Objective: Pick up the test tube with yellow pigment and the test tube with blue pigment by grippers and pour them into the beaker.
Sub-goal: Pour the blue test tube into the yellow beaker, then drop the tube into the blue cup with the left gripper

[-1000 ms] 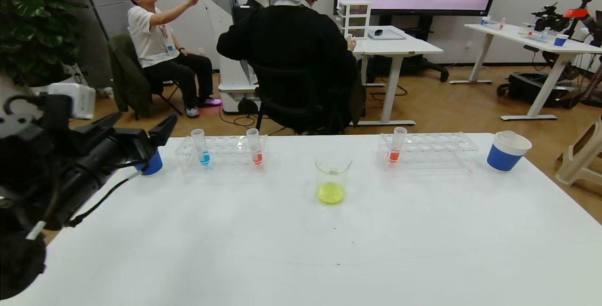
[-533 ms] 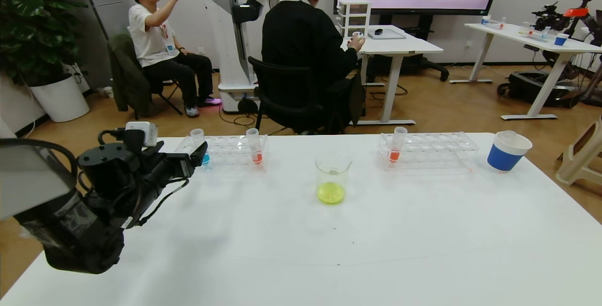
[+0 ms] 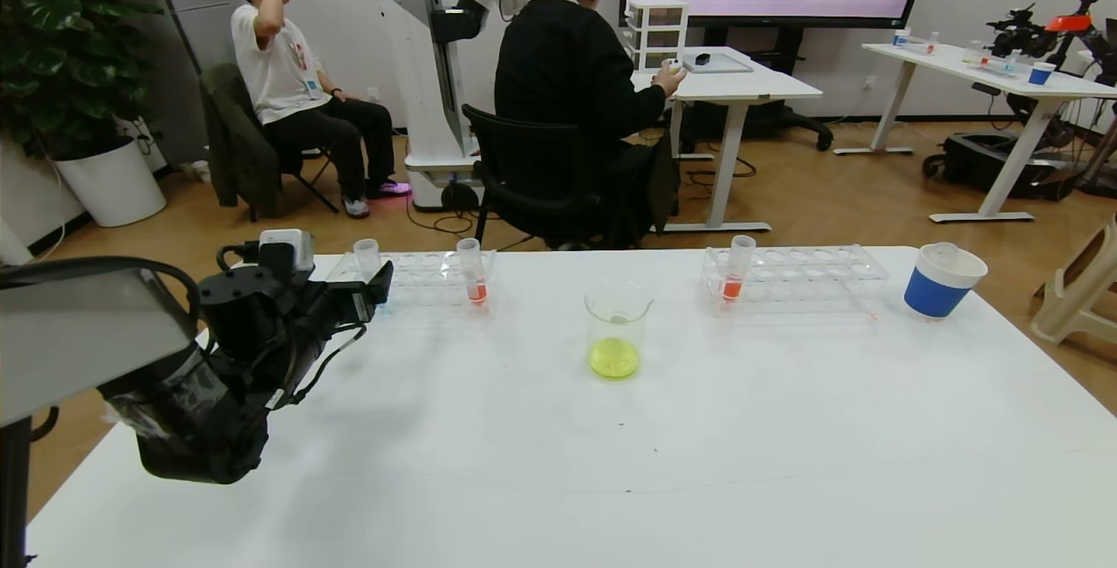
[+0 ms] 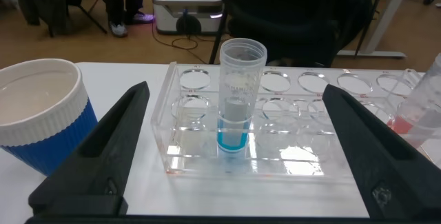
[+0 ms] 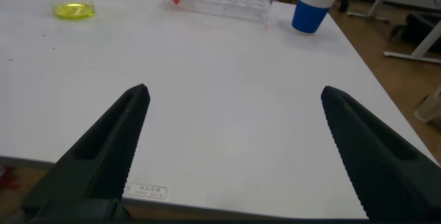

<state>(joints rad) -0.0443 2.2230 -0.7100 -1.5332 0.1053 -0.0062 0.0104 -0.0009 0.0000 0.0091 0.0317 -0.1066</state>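
Note:
The test tube with blue pigment (image 4: 240, 93) stands upright in the near row of the clear left rack (image 4: 303, 162); only its top (image 3: 366, 252) shows in the head view. My left gripper (image 3: 371, 287) is open just in front of that rack, and in the left wrist view (image 4: 236, 93) its fingers stand wide to either side of the tube without touching it. The beaker (image 3: 617, 328) stands mid-table with yellow liquid in its base. The test tube with yellow pigment is out of view. My right gripper (image 5: 234, 93) is open and empty over the table's near right part.
An orange-red tube (image 3: 472, 276) stands in the left rack and another (image 3: 736, 271) in the right rack (image 3: 803, 276). A blue-and-white paper cup (image 4: 41, 124) stands beside the left rack, another (image 3: 941, 282) at the far right. People sit beyond the table.
My left arm has swung in from the left edge and forward to the left rack. Its gripper now faces the blue tube and hides the tube's lower part in the head view.

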